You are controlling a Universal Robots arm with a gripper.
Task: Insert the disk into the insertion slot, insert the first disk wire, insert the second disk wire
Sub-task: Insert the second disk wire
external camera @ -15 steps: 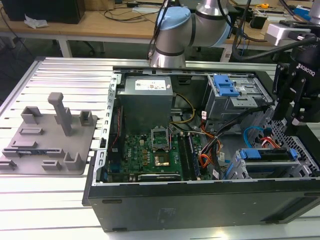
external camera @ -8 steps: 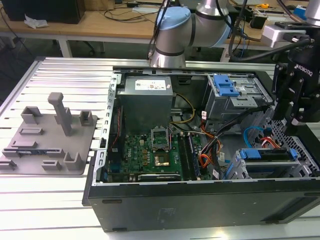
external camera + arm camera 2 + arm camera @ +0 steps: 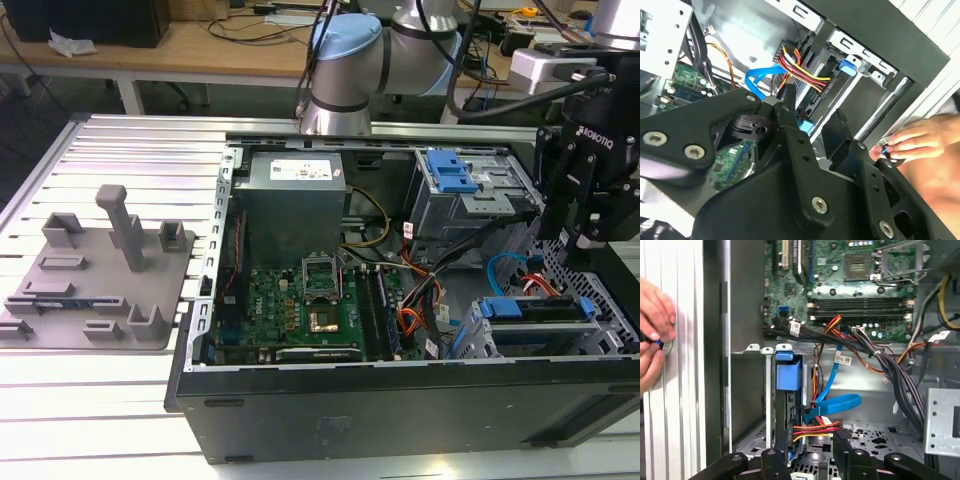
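Observation:
The disk's bright blue carrier (image 3: 530,308) lies inside the grey insertion slot (image 3: 478,338) at the case's front, on the exterior view's right. In the first wrist view the carrier's blue tab (image 3: 788,371) stands at the slot's mouth. A blue flat wire (image 3: 840,402) and a red, yellow and black wire bundle (image 3: 815,428) run to the disk's end. My black gripper (image 3: 580,240) hovers just above the slot. Its fingers (image 3: 842,447) straddle that wire bundle (image 3: 800,67), open, with a gap (image 3: 812,112) between them.
A person's hand (image 3: 652,335) rests on the ribbed table beside the case wall and pinches a small blue item (image 3: 920,142). The blue-latched grey box (image 3: 455,180), motherboard (image 3: 310,300) and loose cable loom (image 3: 890,365) crowd the case. A grey fixture plate (image 3: 100,270) lies at the exterior view's left.

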